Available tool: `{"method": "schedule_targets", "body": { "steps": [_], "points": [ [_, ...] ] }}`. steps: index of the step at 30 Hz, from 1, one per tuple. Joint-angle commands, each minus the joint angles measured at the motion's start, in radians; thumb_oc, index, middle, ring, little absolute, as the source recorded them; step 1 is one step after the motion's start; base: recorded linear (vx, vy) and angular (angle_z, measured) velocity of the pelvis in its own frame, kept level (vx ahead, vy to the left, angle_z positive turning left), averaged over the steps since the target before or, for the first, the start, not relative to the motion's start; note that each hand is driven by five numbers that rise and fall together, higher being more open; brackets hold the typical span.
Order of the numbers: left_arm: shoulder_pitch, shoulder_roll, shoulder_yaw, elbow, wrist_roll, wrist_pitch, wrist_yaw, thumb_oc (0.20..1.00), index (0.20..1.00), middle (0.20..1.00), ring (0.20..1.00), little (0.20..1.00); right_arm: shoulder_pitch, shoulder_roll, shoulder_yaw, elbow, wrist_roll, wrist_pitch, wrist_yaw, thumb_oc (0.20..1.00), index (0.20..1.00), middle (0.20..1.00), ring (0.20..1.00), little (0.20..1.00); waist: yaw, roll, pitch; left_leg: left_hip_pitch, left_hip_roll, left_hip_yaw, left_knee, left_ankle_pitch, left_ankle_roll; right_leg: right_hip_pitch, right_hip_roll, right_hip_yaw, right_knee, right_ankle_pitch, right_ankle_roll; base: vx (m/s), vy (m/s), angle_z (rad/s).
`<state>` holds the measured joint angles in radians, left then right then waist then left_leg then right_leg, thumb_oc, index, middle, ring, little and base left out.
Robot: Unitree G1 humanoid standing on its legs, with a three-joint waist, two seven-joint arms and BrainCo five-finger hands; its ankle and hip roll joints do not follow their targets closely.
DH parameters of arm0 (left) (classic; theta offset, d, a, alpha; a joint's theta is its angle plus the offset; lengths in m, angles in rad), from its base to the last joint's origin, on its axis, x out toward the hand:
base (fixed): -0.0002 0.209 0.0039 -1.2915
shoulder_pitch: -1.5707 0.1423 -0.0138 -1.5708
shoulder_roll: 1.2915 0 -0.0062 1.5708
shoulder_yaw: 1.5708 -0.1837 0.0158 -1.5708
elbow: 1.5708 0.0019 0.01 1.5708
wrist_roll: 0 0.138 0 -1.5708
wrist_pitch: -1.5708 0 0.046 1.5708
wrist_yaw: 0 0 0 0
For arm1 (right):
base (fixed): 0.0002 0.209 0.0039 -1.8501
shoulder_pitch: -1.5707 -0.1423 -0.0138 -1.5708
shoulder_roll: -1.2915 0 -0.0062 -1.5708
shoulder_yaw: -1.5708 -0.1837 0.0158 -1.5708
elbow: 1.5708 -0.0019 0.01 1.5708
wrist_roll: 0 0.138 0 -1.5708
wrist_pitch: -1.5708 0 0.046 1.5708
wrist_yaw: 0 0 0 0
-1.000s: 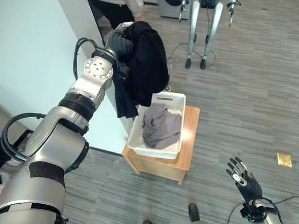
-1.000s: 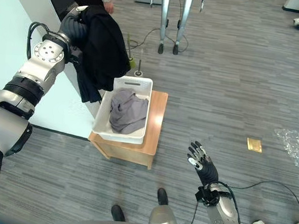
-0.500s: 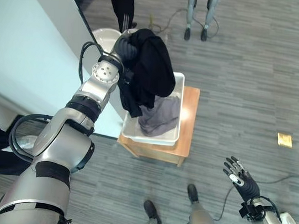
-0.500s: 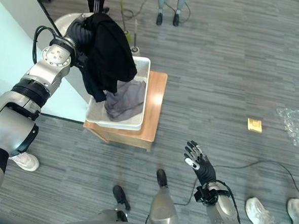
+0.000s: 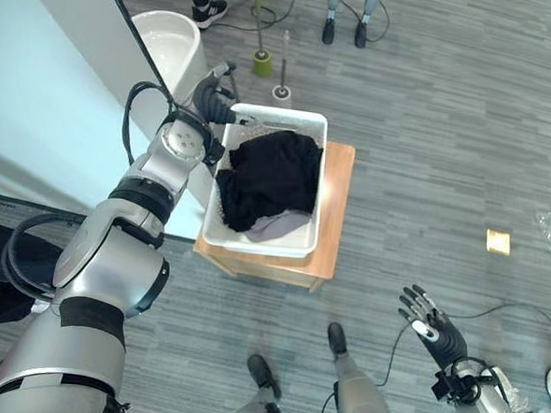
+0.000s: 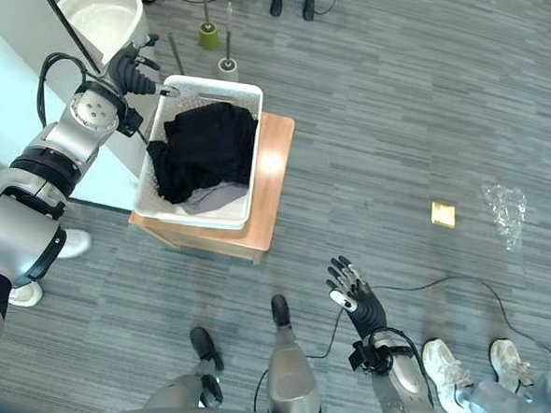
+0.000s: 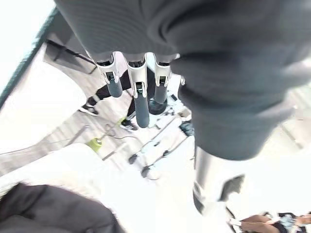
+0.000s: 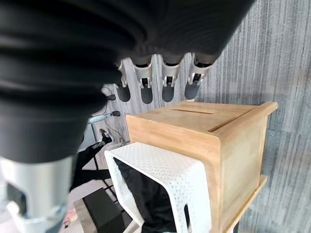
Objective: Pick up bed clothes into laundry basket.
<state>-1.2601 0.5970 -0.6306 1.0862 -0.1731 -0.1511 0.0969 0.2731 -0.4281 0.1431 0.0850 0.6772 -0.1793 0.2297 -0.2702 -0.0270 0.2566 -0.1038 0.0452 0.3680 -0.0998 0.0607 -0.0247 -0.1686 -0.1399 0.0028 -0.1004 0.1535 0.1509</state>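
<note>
Black crumpled garment (image 5: 266, 176) — lying in white perforated plastic basket (image 5: 309, 201) | left hand (image 5: 210, 96) at rim, fingers straight, empty | right hand (image 6: 355, 299) spread, idle | step: drop done — next: withdraw arm.

The grey garment (image 5: 279, 227) in the white laundry basket (image 5: 311, 185) is largely covered by the black garment (image 5: 268, 176); only one edge is exposed. The top of the wooden table (image 5: 334, 210) is mostly hidden beneath the basket. A person's shoes (image 6: 450, 371) and trouser leg are cut off at the frame's corner.
</note>
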Motion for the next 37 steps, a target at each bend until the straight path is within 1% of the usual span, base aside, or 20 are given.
{"method": "schedule_targets", "body": {
  "steps": [1, 4, 5, 6, 7, 8, 10, 11, 14, 16, 18, 19, 21, 26, 30, 34, 37],
  "points": [
    [-0.070, -0.001, 0.039, -0.029, -0.026, -0.066, 0.035, 1.000, 1.000, 1.000, 1.000, 1.000, -0.005, -0.039, -0.058, -0.042, 0.017, -0.051, 0.015, 1.000, 1.000, 1.000, 1.000, 1.000, 0.030, 0.039, -0.040, 0.050, 0.072, -0.005, 0.013, -0.014, -0.083, 0.040, -0.045, -0.046, 0.015, -0.052, 0.050, 0.04, -0.028, 0.08],
    [0.036, -0.009, 0.057, -0.197, -0.096, -0.095, -0.003, 1.000, 1.000, 1.000, 1.000, 1.000, -0.005, -0.033, -0.087, -0.039, 0.007, -0.055, 0.002, 1.000, 1.000, 1.000, 1.000, 1.000, 0.042, 0.050, -0.062, 0.072, 0.069, -0.018, 0.013, -0.018, -0.082, 0.075, -0.049, -0.064, 0.016, -0.061, 0.047, 0.02, -0.029, 0.17],
    [0.037, -0.008, 0.058, -0.199, -0.095, -0.094, -0.003, 1.000, 1.000, 1.000, 1.000, 1.000, -0.005, -0.034, -0.086, -0.039, 0.007, -0.055, 0.002, 1.000, 1.000, 1.000, 1.000, 1.000, 0.041, 0.050, -0.062, 0.072, 0.069, -0.018, 0.013, -0.018, -0.082, 0.075, -0.049, -0.064, 0.016, -0.061, 0.047, 0.03, -0.078, 0.30],
    [0.315, -0.035, 0.129, -0.494, -0.268, -0.126, -0.090, 1.000, 1.000, 1.000, 1.000, 1.000, 0.002, -0.011, -0.156, -0.008, -0.004, -0.069, -0.033, 1.000, 1.000, 1.000, 1.000, 1.000, 0.065, 0.062, -0.093, 0.106, 0.066, -0.042, 0.013, -0.025, -0.077, 0.121, -0.054, -0.090, 0.025, -0.081, 0.039, 0.02, -0.066, 0.27],
    [0.317, -0.034, 0.130, -0.495, -0.268, -0.125, -0.090, 1.000, 1.000, 1.000, 1.000, 1.000, 0.002, -0.011, -0.155, -0.009, -0.004, -0.069, -0.033, 1.000, 1.000, 1.000, 1.000, 1.000, 0.065, 0.062, -0.096, 0.102, 0.067, -0.042, 0.013, -0.023, -0.077, 0.118, -0.053, -0.089, 0.025, -0.079, 0.038, 0.03, -0.073, 0.24],
    [0.405, -0.036, 0.154, -0.576, -0.304, -0.129, -0.115, 1.000, 1.000, 1.000, 1.000, 1.000, 0.005, -0.005, -0.179, 0.000, -0.013, -0.074, -0.044, 1.000, 1.000, 1.000, 1.000, 1.000, 0.073, 0.064, -0.105, 0.114, 0.065, -0.047, 0.013, -0.026, -0.075, 0.133, -0.054, -0.096, 0.030, -0.087, 0.035, 0.01, -0.025, 0.16],
    [0.572, -0.059, 0.203, -0.675, -0.355, -0.127, -0.157, 1.000, 1.000, 1.000, 1.000, 1.000, 0.017, 0.005, -0.220, 0.024, -0.028, -0.080, -0.062, 1.000, 1.000, 1.000, 1.000, 1.000, 0.086, 0.065, -0.123, 0.135, 0.064, -0.054, 0.013, -0.033, -0.071, 0.156, -0.055, -0.103, 0.037, -0.101, 0.030, 0.02, -0.029, 0.27],
    [0.672, -0.082, 0.237, -0.702, -0.405, -0.120, -0.185, 1.000, 1.000, 1.000, 1.000, 1.000, 0.024, 0.008, -0.242, 0.033, -0.033, -0.082, -0.070, 1.000, 1.000, 1.000, 1.000, 1.000, 0.092, 0.066, -0.131, 0.148, 0.063, -0.057, 0.013, -0.036, -0.069, 0.166, -0.055, -0.104, 0.047, -0.112, 0.025, 0.02, -0.023, 0.15],
    [0.898, -0.112, 0.316, -0.748, -0.428, -0.115, -0.227, 1.000, 1.000, 1.000, 1.000, 1.000, 0.055, 0.026, -0.292, 0.059, -0.047, -0.081, -0.073, 1.000, 1.000, 1.000, 1.000, 1.000, 0.107, 0.065, -0.151, 0.178, 0.059, -0.066, 0.013, -0.043, -0.064, 0.199, -0.055, -0.109, 0.063, -0.135, 0.016, 0.02, -0.033, 0.11],
    [1.015, -0.145, 0.360, -0.743, -0.454, -0.101, -0.251, 1.000, 1.000, 1.000, 1.000, 1.000, 0.070, 0.036, -0.305, 0.074, -0.052, -0.075, -0.067, 1.000, 1.000, 1.000, 1.000, 1.000, 0.120, 0.066, -0.168, 0.185, 0.059, -0.071, 0.013, -0.041, -0.061, 0.207, -0.052, -0.109, 0.072, -0.145, 0.010, 0.00, -0.030, 0.18],
    [1.100, -0.191, 0.391, -0.709, -0.474, -0.087, -0.252, 1.000, 1.000, 1.000, 1.000, 1.000, 0.081, 0.045, -0.303, 0.097, -0.042, -0.069, -0.062, 1.000, 1.000, 1.000, 1.000, 1.000, 0.132, 0.064, -0.177, 0.197, 0.061, -0.077, 0.013, -0.038, -0.060, 0.221, -0.050, -0.116, 0.078, -0.154, 0.003, -0.01, -0.038, 0.07],
    [1.136, -0.209, 0.405, -0.698, -0.478, -0.084, -0.254, 1.000, 1.000, 1.000, 1.000, 1.000, 0.087, 0.049, -0.297, 0.108, -0.041, -0.064, -0.057, 1.000, 1.000, 1.000, 1.000, 1.000, 0.139, 0.062, -0.181, 0.203, 0.061, -0.081, 0.013, -0.037, -0.060, 0.231, -0.048, -0.121, 0.079, -0.158, 0.000, -0.01, -0.053, 0.11],
    [1.198, -0.218, 0.422, -0.701, -0.440, -0.080, -0.256, 1.000, 1.000, 1.000, 1.000, 1.000, 0.100, 0.056, -0.289, 0.123, -0.048, -0.054, -0.048, 1.000, 1.000, 1.000, 1.000, 1.000, 0.154, 0.059, -0.188, 0.208, 0.062, -0.091, 0.013, -0.034, -0.057, 0.243, -0.045, -0.130, 0.085, -0.168, -0.005, -0.02, -0.051, 0.17],
    [1.289, -0.270, 0.457, -0.678, -0.465, -0.062, -0.263, 1.000, 1.000, 1.000, 1.000, 1.000, 0.106, 0.078, -0.271, 0.140, -0.033, -0.044, -0.036, 1.000, 1.000, 1.000, 1.000, 1.000, 0.187, 0.054, -0.195, 0.215, 0.062, -0.117, 0.013, -0.025, -0.055, 0.266, -0.040, -0.154, 0.094, -0.183, -0.015, -0.02, -0.047, 0.09],
    [1.343, -0.297, 0.457, -0.683, -0.485, -0.050, -0.270, 1.000, 1.000, 1.000, 1.000, 1.000, 0.108, 0.103, -0.265, 0.151, -0.001, -0.044, -0.034, 1.000, 1.000, 1.000, 1.000, 1.000, 0.204, 0.051, -0.196, 0.217, 0.063, -0.132, 0.013, -0.021, -0.053, 0.279, -0.036, -0.165, 0.093, -0.187, -0.018, -0.02, -0.039, 0.16],
    [1.339, -0.314, 0.446, -0.682, -0.488, -0.047, -0.259, 1.000, 1.000, 1.000, 1.000, 1.000, 0.103, 0.115, -0.235, 0.157, 0.007, -0.039, -0.034, 1.000, 1.000, 1.000, 1.000, 1.000, 0.215, 0.046, -0.194, 0.218, 0.064, -0.138, 0.013, -0.021, -0.051, 0.280, -0.034, -0.169, 0.099, -0.189, -0.020, -0.02, -0.023, 0.11],
    [1.314, -0.314, 0.437, -0.679, -0.482, -0.052, -0.246, 1.000, 1.000, 1.000, 1.000, 1.000, 0.096, 0.112, -0.225, 0.158, 0.007, -0.040, -0.040, 1.000, 1.000, 1.000, 1.000, 1.000, 0.215, 0.044, -0.192, 0.220, 0.064, -0.138, 0.013, -0.022, -0.051, 0.279, -0.033, -0.167, 0.102, -0.187, -0.020, 0.00, 0.000, 0.00]
  ]
}}
